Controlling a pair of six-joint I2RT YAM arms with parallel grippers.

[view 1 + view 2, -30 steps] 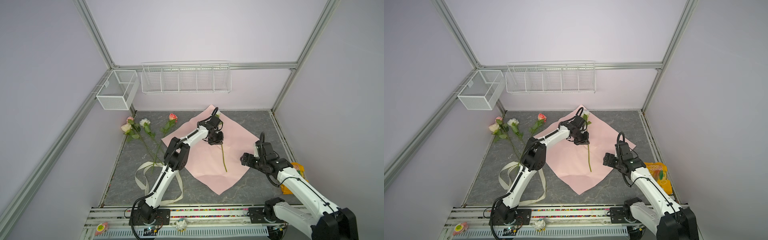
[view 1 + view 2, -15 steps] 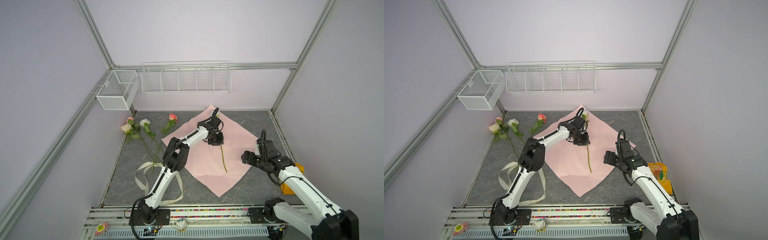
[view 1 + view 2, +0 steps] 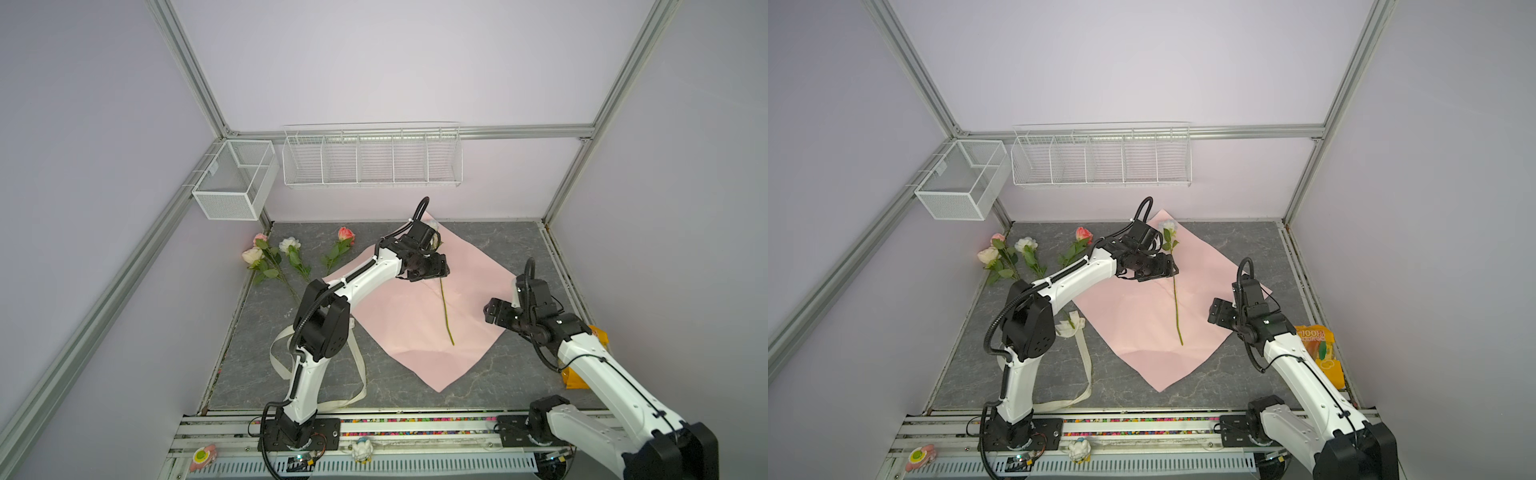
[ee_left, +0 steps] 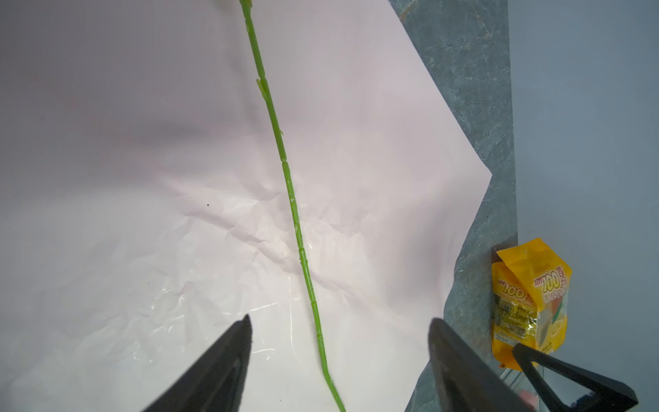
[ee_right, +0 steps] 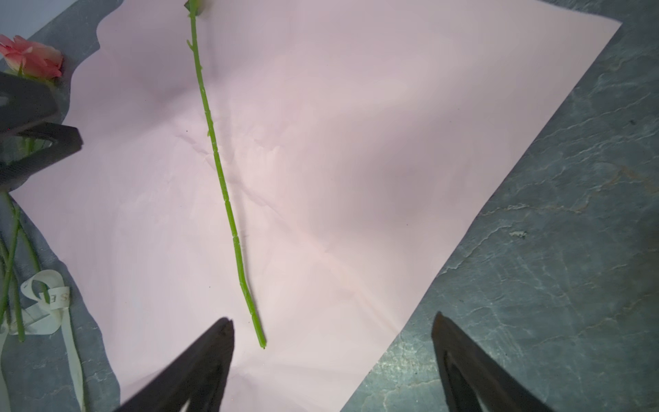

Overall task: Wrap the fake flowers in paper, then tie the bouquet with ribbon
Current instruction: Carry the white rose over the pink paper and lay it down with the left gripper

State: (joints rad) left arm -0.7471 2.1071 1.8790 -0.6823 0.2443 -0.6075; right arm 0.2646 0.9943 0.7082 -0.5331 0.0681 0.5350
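One rose (image 3: 1176, 307) lies directly beneath the left claw (image 4: 338, 319), flat on the pink paper (image 3: 407, 324). In the left wrist view its stem runs out between the two fingers and appears to touch neither. The jaws stand wide apart and the claw holds nothing. The stem's long axis leads away from the claw toward the arm bases. The blossom is behind the claw, toward the back wall.

The bouquet of fake flowers (image 3: 266, 253) is not yet assembled. Apart from this rose, four roses (image 3: 289, 244) lie on the bare surface (image 3: 478, 245), off the paper's edge. They are to the side of the left claw, on the side its own forearm comes in from. Their blossoms also point to the back wall. Their stems run roughly parallel to the placed one and converge near the ribbon (image 3: 357, 365).

The right claw (image 5: 332, 318) is farthest from the four roses, hovering at the paper's opposite corner, well apart from them. It is equally wide open and empty.

Judgement: the next pick falls to the left arm, the nearer one. Its fingers will need to be set across a stem, not along it.
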